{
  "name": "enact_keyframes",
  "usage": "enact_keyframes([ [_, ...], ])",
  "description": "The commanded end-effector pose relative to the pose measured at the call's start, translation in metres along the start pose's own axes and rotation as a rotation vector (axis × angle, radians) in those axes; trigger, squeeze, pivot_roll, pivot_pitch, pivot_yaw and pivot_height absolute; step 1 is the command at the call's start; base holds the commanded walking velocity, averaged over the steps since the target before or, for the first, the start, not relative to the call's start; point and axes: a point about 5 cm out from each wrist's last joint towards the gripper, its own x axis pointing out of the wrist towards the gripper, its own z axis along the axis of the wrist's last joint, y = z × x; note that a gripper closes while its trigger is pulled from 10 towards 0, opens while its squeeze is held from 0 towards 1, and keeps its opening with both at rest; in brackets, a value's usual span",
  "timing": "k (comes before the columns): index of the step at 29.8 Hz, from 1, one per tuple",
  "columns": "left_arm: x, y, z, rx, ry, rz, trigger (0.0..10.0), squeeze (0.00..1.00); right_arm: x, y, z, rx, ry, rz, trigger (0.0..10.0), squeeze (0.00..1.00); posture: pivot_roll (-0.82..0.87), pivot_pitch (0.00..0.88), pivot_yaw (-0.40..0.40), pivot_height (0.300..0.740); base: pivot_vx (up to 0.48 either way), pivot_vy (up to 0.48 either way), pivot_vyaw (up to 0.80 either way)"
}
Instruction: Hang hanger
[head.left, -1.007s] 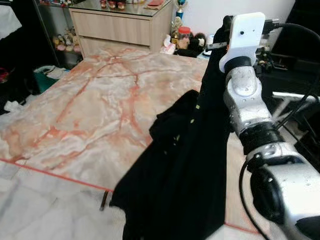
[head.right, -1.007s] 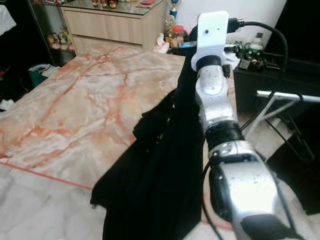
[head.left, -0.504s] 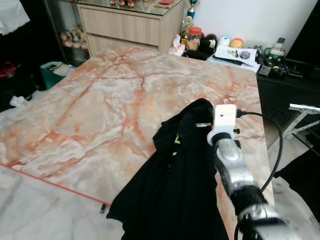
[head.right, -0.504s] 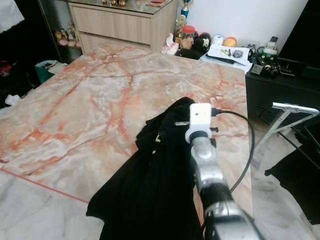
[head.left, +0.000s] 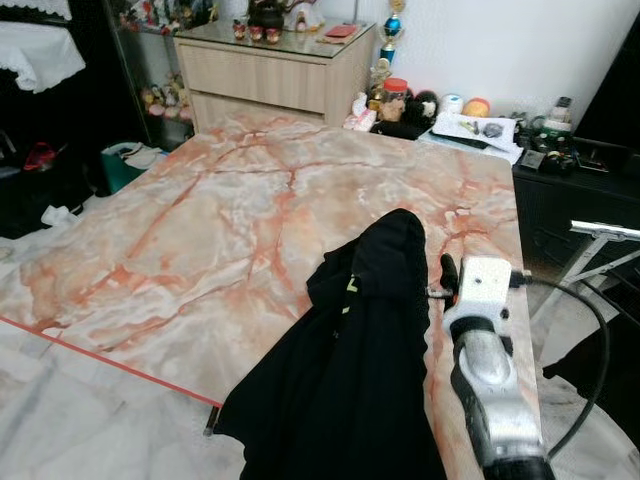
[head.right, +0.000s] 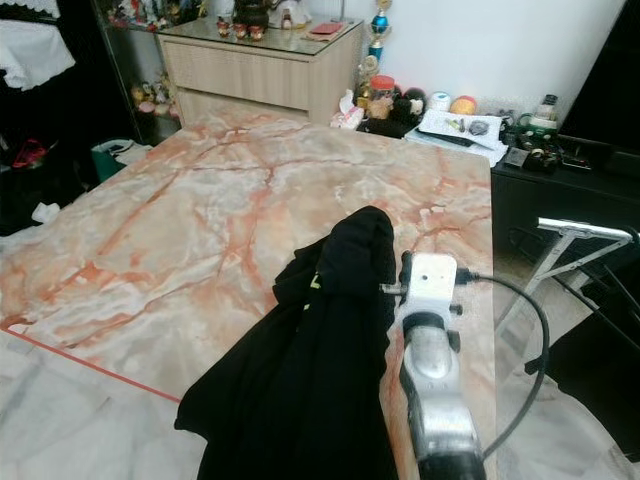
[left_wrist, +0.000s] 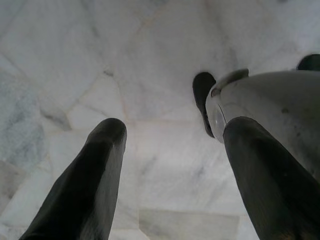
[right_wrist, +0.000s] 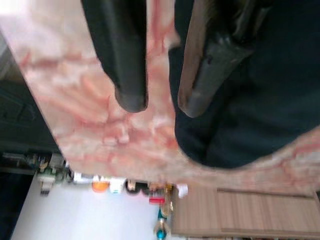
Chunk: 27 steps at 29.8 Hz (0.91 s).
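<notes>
A black garment (head.left: 350, 380) lies heaped on the pink marble-patterned surface (head.left: 200, 250), its lower part spilling over the near edge. My right gripper (head.left: 446, 272) sits low just right of the garment's raised top. In the right wrist view the right gripper (right_wrist: 162, 105) is open by a narrow gap, with the pink surface showing between the fingers (right_wrist: 130, 55) and the garment (right_wrist: 260, 100) beside them. A tan strip (right_wrist: 192, 55) runs along one finger's inner side; I cannot tell whether it is the hanger. My left gripper (left_wrist: 172, 127) hangs open over white marble floor.
A wooden dresser (head.left: 280, 70) stands at the far end, with small jars and toys (head.left: 400, 100) beside it. A black cabinet (head.left: 575, 185) and a metal rack (head.left: 605, 232) are on the right. White marble floor (head.left: 80, 420) lies in front. A green basket (head.left: 125, 160) sits far left.
My right arm has come down from higher up to just above the surface. The garment, which hung along the raised arm, has dropped into a lower heap. The camera has also shifted.
</notes>
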Motion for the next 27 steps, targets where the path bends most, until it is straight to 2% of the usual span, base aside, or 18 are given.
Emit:
enact_keyframes([
  [1, -0.001, -0.001, -0.006, 0.024, 0.026, -0.006, 10.0, 0.00, -0.007, -0.001, 0.004, -0.014, -0.021, -0.002, 10.0, 1.00, 0.05, 0.048, -0.030, 0.740, 0.000, 0.000, 0.00],
  [4, -0.001, -0.001, -0.006, 0.028, 0.026, -0.009, 10.0, 0.00, -0.015, -0.005, 0.003, -0.016, -0.031, -0.012, 10.0, 1.00, 0.05, 0.046, -0.029, 0.740, 0.000, 0.000, 0.00],
  [5, -0.001, -0.001, -0.006, 0.032, 0.025, -0.010, 10.0, 0.00, -0.015, -0.006, 0.005, -0.018, -0.035, -0.017, 10.0, 0.61, 0.05, 0.042, -0.030, 0.740, 0.000, 0.000, 0.00],
  [6, -0.001, -0.001, -0.006, 0.032, 0.025, -0.010, 10.0, 0.00, -0.015, -0.006, 0.005, -0.018, -0.035, -0.017, 10.0, 0.61, 0.05, 0.042, -0.030, 0.740, 0.000, 0.000, 0.00],
  [7, -0.001, -0.001, -0.006, 0.035, 0.024, -0.011, 10.0, 0.00, -0.014, -0.005, 0.006, -0.021, -0.033, -0.016, 10.0, 0.00, 0.05, 0.042, -0.031, 0.740, 0.000, 0.000, 0.00],
  [10, -0.001, -0.001, -0.005, 0.060, 0.025, -0.009, 10.0, 0.00, -0.011, -0.004, 0.012, -0.021, -0.037, -0.018, 10.0, 0.00, 0.06, 0.046, -0.034, 0.740, 0.000, 0.000, 0.00],
  [16, -0.001, 0.000, -0.005, 0.058, 0.027, -0.008, 10.0, 0.00, -0.014, 0.000, 0.018, -0.003, -0.052, -0.016, 10.0, 0.00, 0.06, 0.059, -0.036, 0.740, 0.000, -0.372, 0.00],
  [27, 0.000, 0.000, -0.004, 0.058, 0.027, -0.012, 10.0, 0.00, -0.017, 0.000, 0.011, -0.010, -0.019, -0.007, 10.0, 0.00, 0.06, 0.066, -0.037, 0.740, 0.000, -0.407, 0.00],
])
